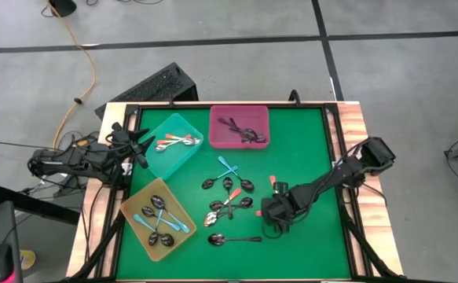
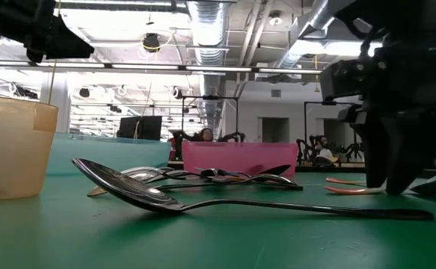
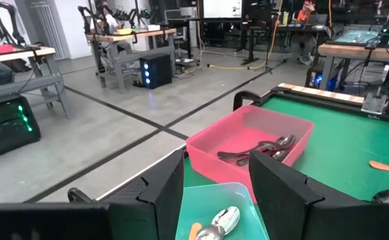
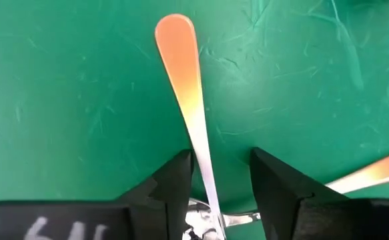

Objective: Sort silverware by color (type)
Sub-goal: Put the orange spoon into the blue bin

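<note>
Three trays sat on the green surface (image 1: 307, 149): a teal tray (image 1: 172, 145) near the left edge with three orange-handled spoons (image 1: 175, 142), a pink tray (image 1: 239, 126) at the far edge with about three dark spoons (image 1: 243, 132), and a yellow tray (image 1: 157, 218) toward the near left corner holding roughly five, blue-handled and dark mixed. About nine loose spoons (image 1: 229, 200) lay mid-surface (some overlap, so the count is rough). The right end effector (image 1: 273, 214) stood low right of the pile, its jaws narrowly straddling an orange-handled spoon (image 4: 186, 87); whether they gripped it I cannot tell. The left end effector (image 1: 140, 146) hung partly open and empty over the teal tray
</note>
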